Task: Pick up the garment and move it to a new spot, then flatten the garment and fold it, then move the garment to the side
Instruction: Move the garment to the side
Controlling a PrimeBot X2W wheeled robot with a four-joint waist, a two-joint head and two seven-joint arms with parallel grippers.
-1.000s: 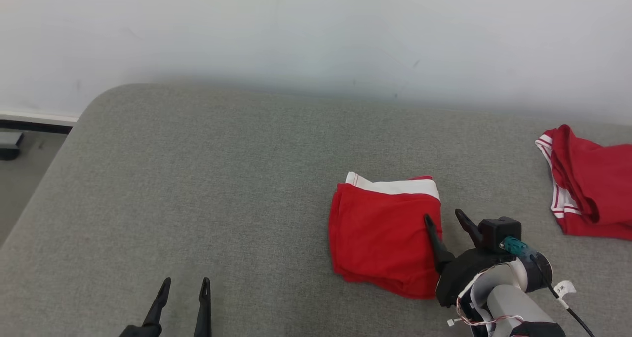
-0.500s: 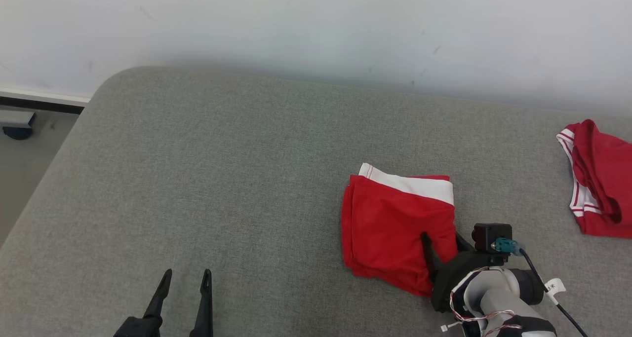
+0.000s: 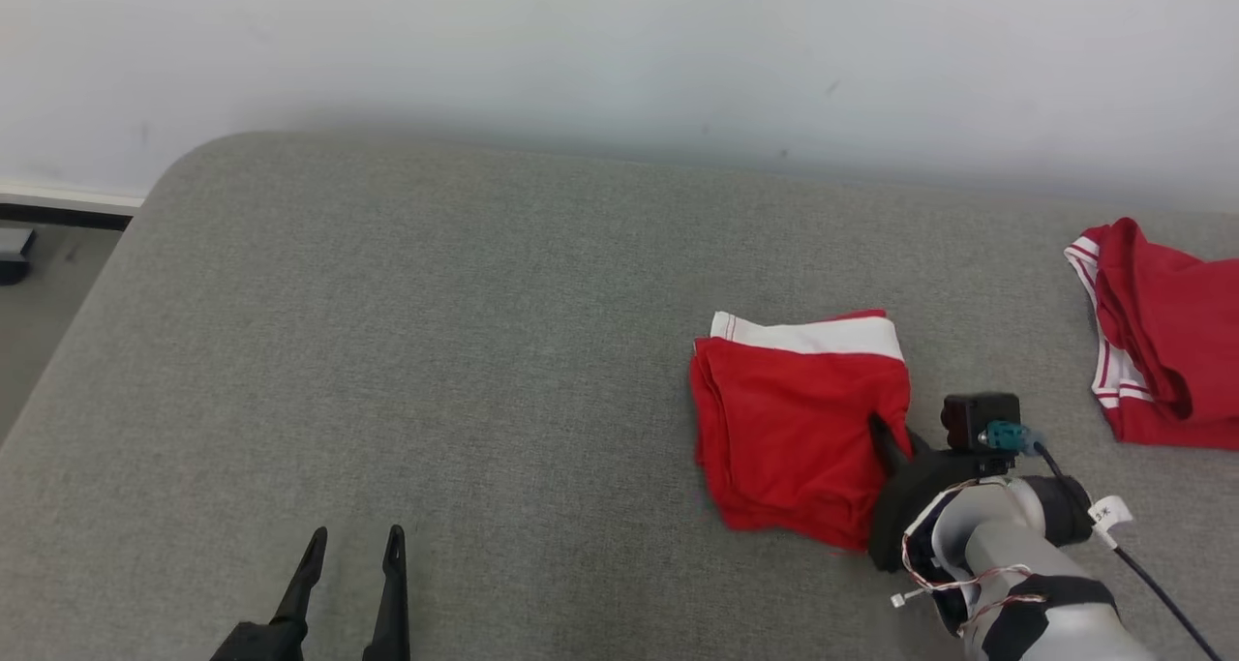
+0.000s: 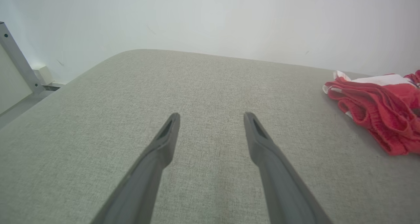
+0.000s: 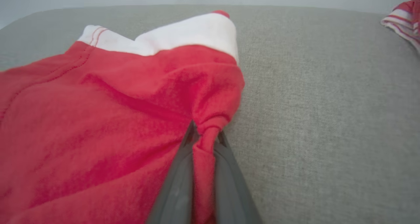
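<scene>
Grey woven fabric covers the tabletop [image 3: 436, 332], which takes up most of the head view and has a rounded corner at the upper left, with a pale wall [image 3: 619, 51] running along the top of the frame behind it. Right of centre, toward the lower right, lies the folded garment [image 3: 794, 429]: a stack of red cloth layers, roughly square, with a white waistband along its upper edge, resting on the tabletop. At the right edge of the frame, well apart from it, a second red garment [image 3: 1162, 342] with white striped trim lies folded. The pale right forearm comes up from the lower right corner, wrapped in thin wires and carrying a small black camera block, and the right fingers [image 3: 883, 436] meet the folded garment at its right edge. In the right wrist view these fingers [image 5: 178, 184] are closed together on a narrow ridge of red cloth, which puckers and bunches just past their tips. At the lower left of the head view the left fingers [image 3: 392, 564] point up the frame, spread apart with nothing between them; the left wrist view shows them [image 4: 164, 142] over bare grey fabric, the folded garment off at the right edge.
</scene>
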